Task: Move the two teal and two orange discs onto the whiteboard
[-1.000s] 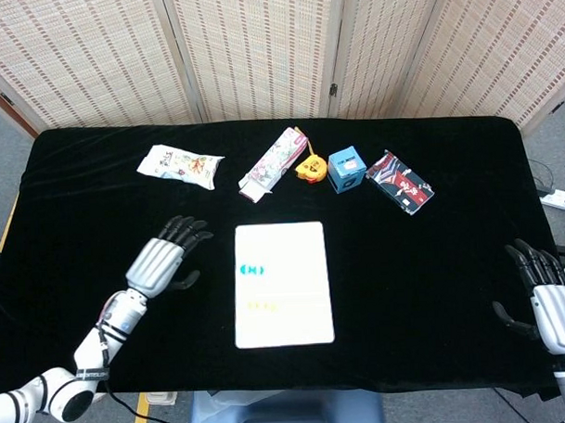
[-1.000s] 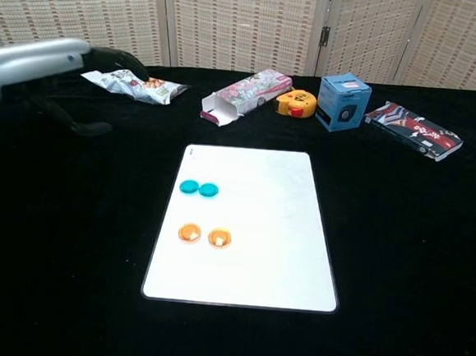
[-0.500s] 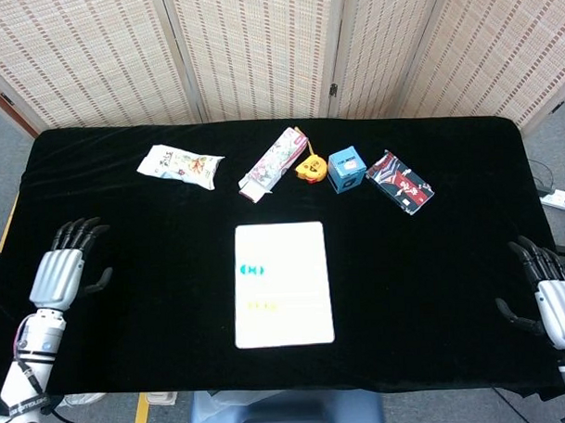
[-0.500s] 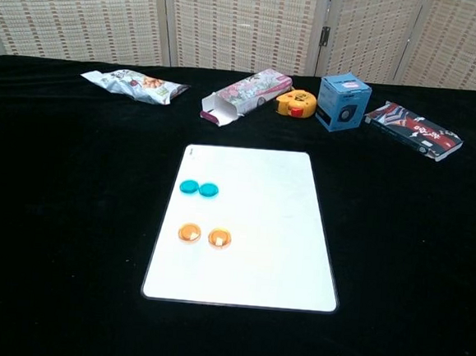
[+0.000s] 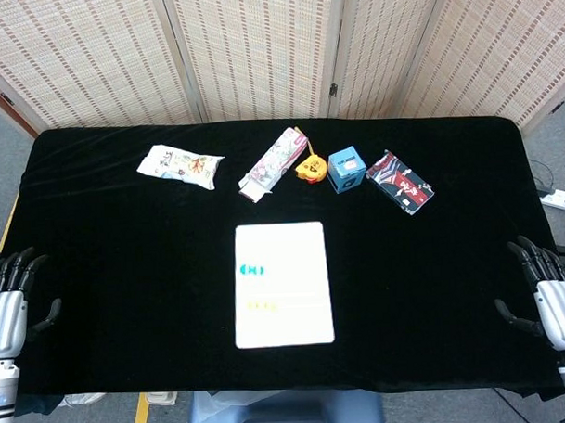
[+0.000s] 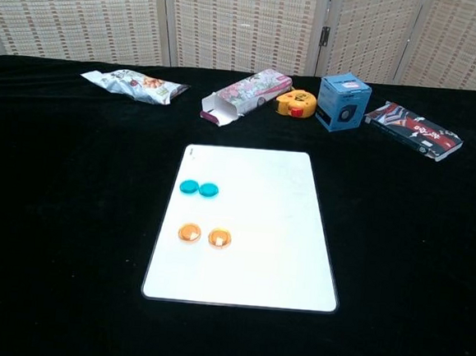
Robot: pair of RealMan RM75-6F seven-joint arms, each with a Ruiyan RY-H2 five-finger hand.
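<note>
The whiteboard point(image 6: 259, 229) lies flat in the middle of the black table. Two teal discs point(image 6: 199, 189) sit side by side on its left part, seen also as teal discs point(image 5: 253, 268) in the head view. Below them rest two orange discs point(image 6: 204, 235), faint as orange discs point(image 5: 261, 306) from the head. My left hand point(image 5: 7, 300) is above the table near its left edge, fingers spread, holding nothing. My right hand point(image 5: 555, 299) is at the right edge, fingers apart and empty. Neither hand shows in the chest view.
Along the back stand a snack bag point(image 6: 134, 86), a pink carton point(image 6: 240, 95), a yellow tape measure point(image 6: 297, 104), a blue box point(image 6: 344, 103) and a dark patterned packet point(image 6: 414, 131). Woven screens close off the rear.
My left hand has pulled back from beside the whiteboard to above the table near its left edge and left the chest view. The right hand has barely moved. The discs stay put.
</note>
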